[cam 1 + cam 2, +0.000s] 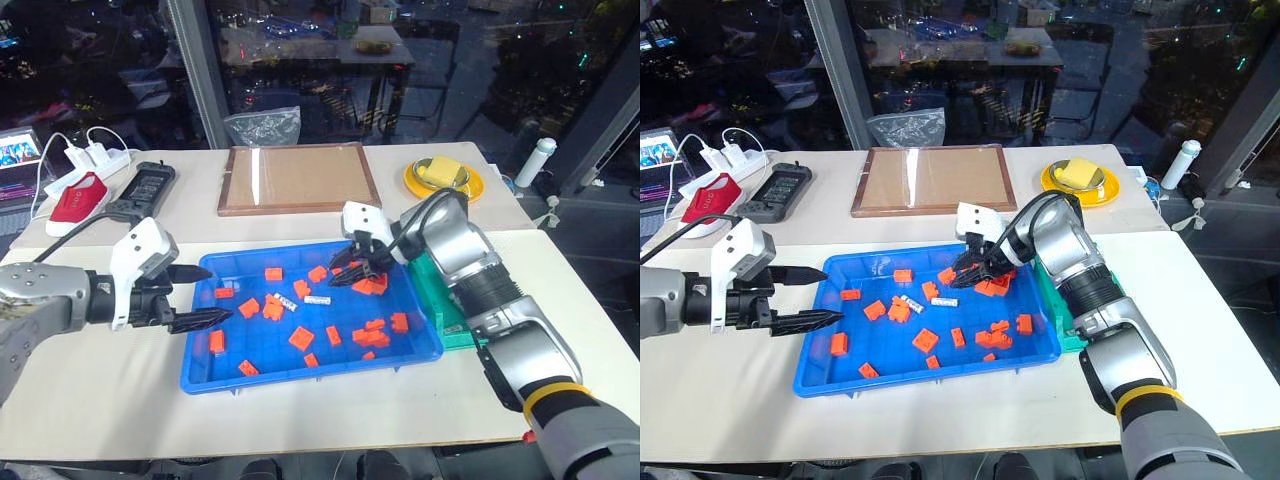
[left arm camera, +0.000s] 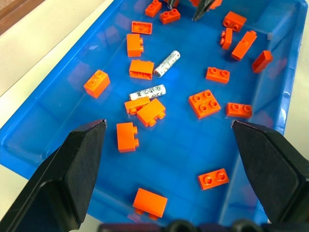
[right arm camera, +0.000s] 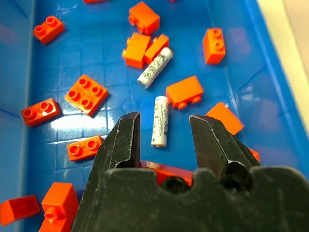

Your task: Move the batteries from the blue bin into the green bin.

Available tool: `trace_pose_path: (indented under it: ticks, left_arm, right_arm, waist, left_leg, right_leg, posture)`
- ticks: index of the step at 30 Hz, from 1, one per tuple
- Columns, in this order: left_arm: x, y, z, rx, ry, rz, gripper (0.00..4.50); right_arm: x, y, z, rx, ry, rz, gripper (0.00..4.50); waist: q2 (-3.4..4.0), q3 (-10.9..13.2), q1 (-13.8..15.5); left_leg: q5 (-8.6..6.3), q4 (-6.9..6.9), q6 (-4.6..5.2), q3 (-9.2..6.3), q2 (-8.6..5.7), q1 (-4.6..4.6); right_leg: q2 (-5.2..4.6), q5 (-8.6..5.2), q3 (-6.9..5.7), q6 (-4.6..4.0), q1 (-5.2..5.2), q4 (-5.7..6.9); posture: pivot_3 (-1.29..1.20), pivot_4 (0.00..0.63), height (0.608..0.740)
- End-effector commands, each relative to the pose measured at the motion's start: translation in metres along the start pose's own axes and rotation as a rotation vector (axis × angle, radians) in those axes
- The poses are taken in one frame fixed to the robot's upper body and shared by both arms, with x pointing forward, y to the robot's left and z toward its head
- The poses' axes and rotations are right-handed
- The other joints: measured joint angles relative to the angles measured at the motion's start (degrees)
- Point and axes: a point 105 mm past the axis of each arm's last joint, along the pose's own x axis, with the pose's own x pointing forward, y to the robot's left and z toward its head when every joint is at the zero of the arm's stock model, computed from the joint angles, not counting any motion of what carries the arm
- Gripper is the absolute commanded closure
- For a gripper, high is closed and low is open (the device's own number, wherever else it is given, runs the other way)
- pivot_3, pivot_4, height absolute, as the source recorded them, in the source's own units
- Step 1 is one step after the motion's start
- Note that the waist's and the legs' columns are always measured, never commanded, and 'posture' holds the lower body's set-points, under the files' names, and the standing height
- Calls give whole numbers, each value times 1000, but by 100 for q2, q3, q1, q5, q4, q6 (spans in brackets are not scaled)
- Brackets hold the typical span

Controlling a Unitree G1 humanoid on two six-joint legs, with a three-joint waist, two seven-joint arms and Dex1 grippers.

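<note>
From the head view, your left gripper (image 1: 196, 296) hangs wide open at the blue bin's (image 1: 300, 370) left rim; the green bin (image 1: 447, 310) sits beside the bin's right side. In the left wrist view, two batteries (image 2: 166, 64) lie among orange blocks (image 2: 204, 104). In the right wrist view, your right gripper (image 3: 166, 131) hovers part-open and empty above one battery (image 3: 160, 121).

Around the two batteries (image 3: 160, 120) mid blue bin (image 1: 200, 375) it's pretty cramped, orange blocks (image 3: 184, 92) crowd right up against one, while the other has bare blue floor along both sides, and the right gripper (image 3: 164, 126) has its jaws parted above it.
</note>
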Motion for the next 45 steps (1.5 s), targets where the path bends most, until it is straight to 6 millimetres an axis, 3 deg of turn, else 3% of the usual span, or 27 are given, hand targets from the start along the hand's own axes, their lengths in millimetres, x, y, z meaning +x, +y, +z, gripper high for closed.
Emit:
trace_pose_path:
  ticks: [1,5,11,13,16,19,20,23,26,28,34,39,45]
  left_arm:
    - [-3,0,8,38,-21,6,0]
    - [-3,0,7,39,-19,10,0]
    - [-2,2,6,41,-20,25,0]
    - [-2,2,6,42,-19,28,0]
    - [-2,2,5,42,-17,30,0]
    - [-3,1,5,42,-15,29,0]
    - [-3,1,5,42,-14,29,0]
    - [-5,2,5,42,-12,33,0]
    - [-6,2,4,40,-9,34,0]
    - [-6,1,4,38,-10,31,0]
    - [-8,0,4,42,2,42,0]
    - [-10,-2,-4,47,43,54,0]
    - [-10,-3,-5,44,37,58,0]
  right_arm:
    - [-7,-5,-17,-7,78,-42,3152]
    - [-9,-9,-39,3,160,-70,3152]
    - [-13,-15,-37,26,140,-92,3152]
    - [-15,-16,-36,14,143,-99,2141]
    - [-19,-20,-29,-19,136,-126,1171]
    - [-24,-24,-9,-59,84,-147,170]
    - [-24,-24,-3,-71,69,-152,41]
    - [-11,-6,26,-129,-3,-57,41]
    - [16,18,40,-147,-33,50,41]
    - [33,23,40,-155,-22,61,41]
    - [55,3,11,-149,108,-35,41]
    - [53,-19,-6,-39,133,-117,41]
    - [48,-12,-10,-35,139,-47,41]
  waist:
    - [0,0,5]
    - [-1,0,9]
    - [-1,1,2]
    - [-1,1,5]
    - [-1,1,5]
    - [-1,1,-1]
    - [-1,1,-7]
    - [-1,1,-10]
    - [-1,0,-18]
    - [-1,0,-13]
    - [-3,0,90]
    - [-3,1,45]
    - [-3,1,-11]
  left_leg:
    - [0,0,0,0,0,0]
    - [0,1,0,1,-2,-1]
    - [0,1,0,1,-1,0]
    - [0,1,0,1,-1,-1]
    - [0,1,0,1,-1,-2]
    - [0,1,0,0,-1,-1]
    - [0,0,0,0,0,0]
    - [0,0,0,0,2,0]
    - [0,0,0,0,5,2]
    - [0,0,0,-2,6,5]
    - [0,2,-2,-2,-6,-5]
    - [0,-2,-2,1,-4,1]
    - [0,-4,-2,-1,1,1]
  right_leg:
    - [-1,0,0,0,0,0]
    - [-2,0,0,0,1,-3]
    - [-1,0,0,0,0,-2]
    - [-2,0,0,0,0,-2]
    - [-2,0,0,0,0,-3]
    - [-1,0,0,0,1,-3]
    - [-1,0,0,0,-1,-2]
    - [1,0,0,0,-1,-1]
    - [3,0,0,0,-1,2]
    - [5,0,0,0,0,6]
    - [-7,0,0,0,0,-2]
    - [-5,0,0,-1,-2,-2]
    - [1,-1,-1,-1,-2,0]
  posture:
    - [0,150,736]
    - [0,150,736]
    - [0,150,736]
    - [0,150,736]
    - [0,150,736]
    - [0,150,736]
    - [0,150,736]
    - [0,150,736]
    - [0,150,736]
    - [0,150,736]
    - [0,150,736]
    - [0,150,736]
    - [0,150,736]
